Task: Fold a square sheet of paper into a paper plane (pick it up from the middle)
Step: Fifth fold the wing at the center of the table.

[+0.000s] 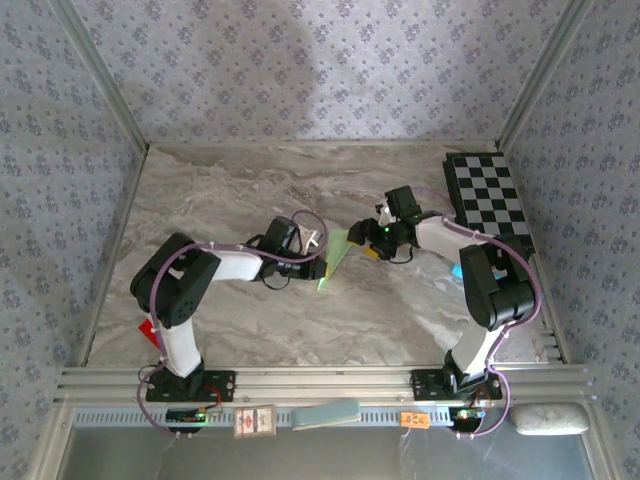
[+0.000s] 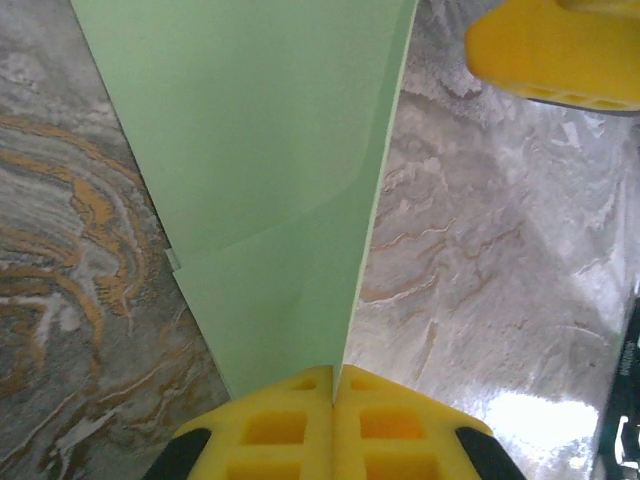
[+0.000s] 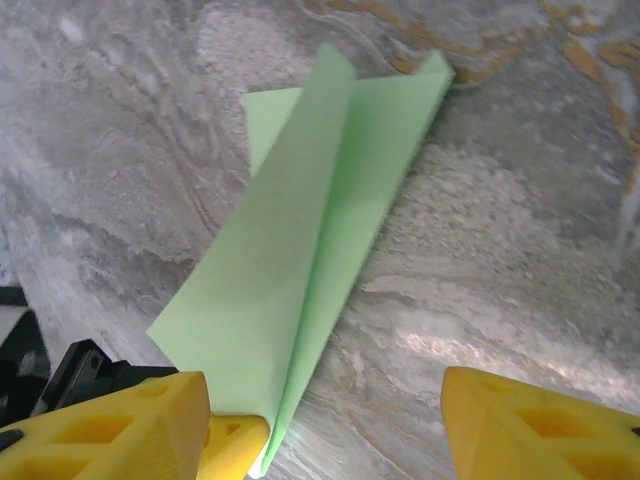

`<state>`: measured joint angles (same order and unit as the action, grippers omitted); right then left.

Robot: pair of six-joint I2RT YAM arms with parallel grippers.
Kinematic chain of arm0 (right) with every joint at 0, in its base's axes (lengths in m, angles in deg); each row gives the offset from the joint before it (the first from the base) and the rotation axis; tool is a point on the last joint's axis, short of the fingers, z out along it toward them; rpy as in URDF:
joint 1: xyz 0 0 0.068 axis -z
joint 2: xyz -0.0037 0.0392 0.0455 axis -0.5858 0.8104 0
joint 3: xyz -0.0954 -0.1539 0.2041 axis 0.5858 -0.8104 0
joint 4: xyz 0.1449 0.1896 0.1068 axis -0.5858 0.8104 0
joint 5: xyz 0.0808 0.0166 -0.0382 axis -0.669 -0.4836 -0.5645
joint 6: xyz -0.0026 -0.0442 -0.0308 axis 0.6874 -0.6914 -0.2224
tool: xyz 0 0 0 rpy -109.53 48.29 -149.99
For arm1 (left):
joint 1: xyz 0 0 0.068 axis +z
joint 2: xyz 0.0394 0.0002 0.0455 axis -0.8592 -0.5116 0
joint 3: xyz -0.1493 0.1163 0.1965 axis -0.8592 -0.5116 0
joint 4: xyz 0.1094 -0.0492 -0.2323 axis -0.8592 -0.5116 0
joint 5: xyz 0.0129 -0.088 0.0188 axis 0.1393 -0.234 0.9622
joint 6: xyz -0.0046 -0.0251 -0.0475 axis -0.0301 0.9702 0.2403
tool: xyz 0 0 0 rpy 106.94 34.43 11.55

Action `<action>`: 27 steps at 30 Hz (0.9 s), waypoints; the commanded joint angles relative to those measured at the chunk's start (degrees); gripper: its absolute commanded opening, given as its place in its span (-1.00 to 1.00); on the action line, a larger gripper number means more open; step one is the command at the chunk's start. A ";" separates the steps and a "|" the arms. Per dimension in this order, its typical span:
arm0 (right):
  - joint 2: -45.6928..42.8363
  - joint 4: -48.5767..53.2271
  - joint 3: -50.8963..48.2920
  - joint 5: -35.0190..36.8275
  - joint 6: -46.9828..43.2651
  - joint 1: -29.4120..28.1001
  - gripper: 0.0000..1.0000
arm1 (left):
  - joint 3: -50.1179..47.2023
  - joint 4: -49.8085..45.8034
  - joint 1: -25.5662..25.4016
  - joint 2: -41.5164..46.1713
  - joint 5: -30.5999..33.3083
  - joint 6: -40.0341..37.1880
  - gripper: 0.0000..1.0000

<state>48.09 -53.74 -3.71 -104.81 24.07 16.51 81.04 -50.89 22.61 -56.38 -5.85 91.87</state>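
Pale green paper plane [image 1: 335, 258] sits at the middle of the overhead view, a narrow dart already creased down its length, one flap standing up off the marble table [image 1: 230, 190]. The left gripper [image 2: 333, 378] is clamped tight on the folded spine at the narrow end; its wrist view shows the sheet [image 2: 260, 150] fanning upward from that pinch. The right gripper [image 3: 325, 388] hangs just beside the wide end with its yellow fingers [image 3: 540, 430] spread wide and nothing in them, the plane [image 3: 300, 230] stretching away towards the top of its frame.

I'd judge the folding nearly done, with the wings left to set. The next move seems to call for the free gripper to close on the raised flap and press it down evenly while the spine is held.

A chequered board [image 1: 490, 195] lies at upper right. Small tags [image 1: 415, 420] on the bottom rail are too tiny to read.
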 commanded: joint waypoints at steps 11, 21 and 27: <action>2.71 -6.42 -0.65 -7.20 -6.29 -1.01 0.11 | 1.13 4.99 1.14 -2.98 -2.64 10.36 -1.00; 5.90 -9.27 0.27 -11.24 -8.30 -3.08 0.02 | 0.02 7.46 1.54 -3.97 -2.91 13.17 -1.00; 8.13 -10.20 1.61 -13.56 -9.49 -4.35 -0.01 | -0.35 7.99 1.52 -4.41 -2.83 13.37 -1.00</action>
<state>54.78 -62.99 -3.77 -115.80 16.39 12.75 81.12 -44.71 23.79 -59.71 -7.31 104.74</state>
